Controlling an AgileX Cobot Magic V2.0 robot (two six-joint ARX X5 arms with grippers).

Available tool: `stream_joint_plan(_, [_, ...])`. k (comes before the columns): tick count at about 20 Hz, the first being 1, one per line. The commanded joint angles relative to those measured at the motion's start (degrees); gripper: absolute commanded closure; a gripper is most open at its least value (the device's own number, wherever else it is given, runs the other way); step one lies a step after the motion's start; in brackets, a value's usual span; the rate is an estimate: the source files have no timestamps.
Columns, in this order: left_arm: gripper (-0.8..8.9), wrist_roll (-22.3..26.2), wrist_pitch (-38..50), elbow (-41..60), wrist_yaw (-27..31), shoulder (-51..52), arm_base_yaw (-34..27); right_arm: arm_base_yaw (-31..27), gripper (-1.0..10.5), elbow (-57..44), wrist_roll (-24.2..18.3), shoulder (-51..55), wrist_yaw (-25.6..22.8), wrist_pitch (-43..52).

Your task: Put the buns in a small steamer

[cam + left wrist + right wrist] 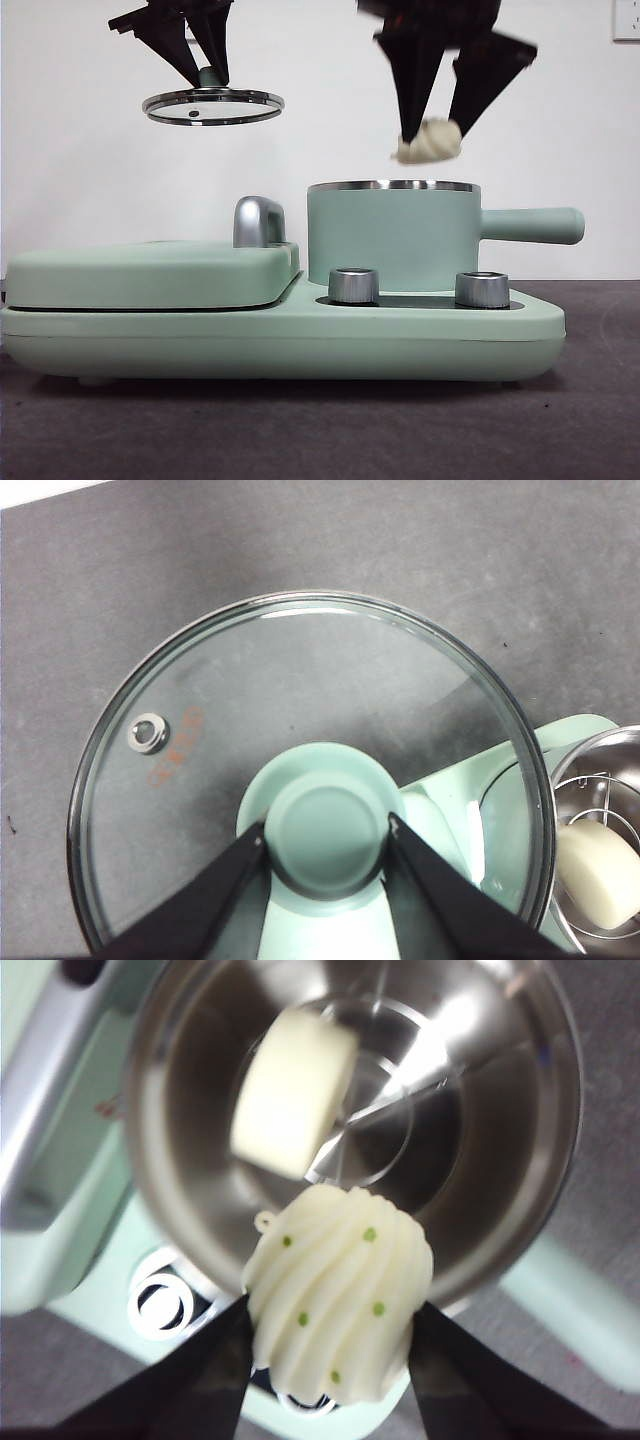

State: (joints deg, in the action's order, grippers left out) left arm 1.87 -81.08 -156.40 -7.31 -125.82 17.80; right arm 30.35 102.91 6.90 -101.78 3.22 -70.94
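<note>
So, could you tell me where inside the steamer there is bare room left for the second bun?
Inside the small steamer, bare steel rack lies beside the plain bun, toward the handle; the ridged bun hangs in the right gripper above the near rim.

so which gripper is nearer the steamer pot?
Right. The right gripper holds the ridged bun just above the steamer pot rim; the left gripper holds the lid off to the side, over the griddle.

The pot [392, 235] stands open at the top, with clear air between its steel rim and the ridged bun [430, 140] hanging above. Inside, a plain bun [293, 1092] takes up one side of the rack (the other side is bare). The lid [212, 105] is held high, over the griddle [150, 272], well clear of the opening.
</note>
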Motion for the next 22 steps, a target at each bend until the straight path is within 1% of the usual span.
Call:
stream_joint_plan(1, [6.94,-0.44,-1.22,-2.43,-0.26,0.22,0.33,-0.22,7.3,2.23,-2.01,-3.87,-0.22,1.07])
stream_joint_plan(6, [6.94,-0.44,-1.22,-2.43,-0.26,0.22,0.33,-1.64,7.3,2.21,-2.45,-9.25,-0.59,3.37])
stream_joint_plan(11, [6.94,-0.46,-1.25,-2.43,-0.26,0.22,0.33,-2.23,7.3,2.21,-2.49,-11.34,-0.72,4.15])
stream_joint_plan(13, [6.94,-0.46,-1.25,-2.43,-0.26,0.22,0.33,-2.21,6.9,2.21,-2.43,-11.34,-0.68,4.63])
stream_joint_plan(14, [6.94,-0.46,-1.25,-2.43,-0.26,0.22,0.33,-2.21,6.5,2.21,-2.43,-11.34,-0.68,4.68])
stream_joint_plan(16, [6.94,-0.46,-1.25,-2.43,-0.26,0.22,0.33,-2.19,5.4,2.21,-2.36,-11.34,-0.66,4.68])
stream_joint_plan(17, [6.94,-0.46,-1.25,-2.43,-0.26,0.22,0.33,-2.21,5.0,2.21,-2.36,-11.32,-0.68,4.63])
stream_joint_plan(20, [6.94,-0.46,-1.22,-2.43,-0.26,0.22,0.33,-2.19,4.9,3.65,-2.38,-11.26,-0.66,2.8])
stream_joint_plan(22, [6.94,-0.46,-1.22,-2.43,-0.26,0.22,0.33,-2.19,4.9,7.17,-2.47,-11.21,-0.68,-0.98])
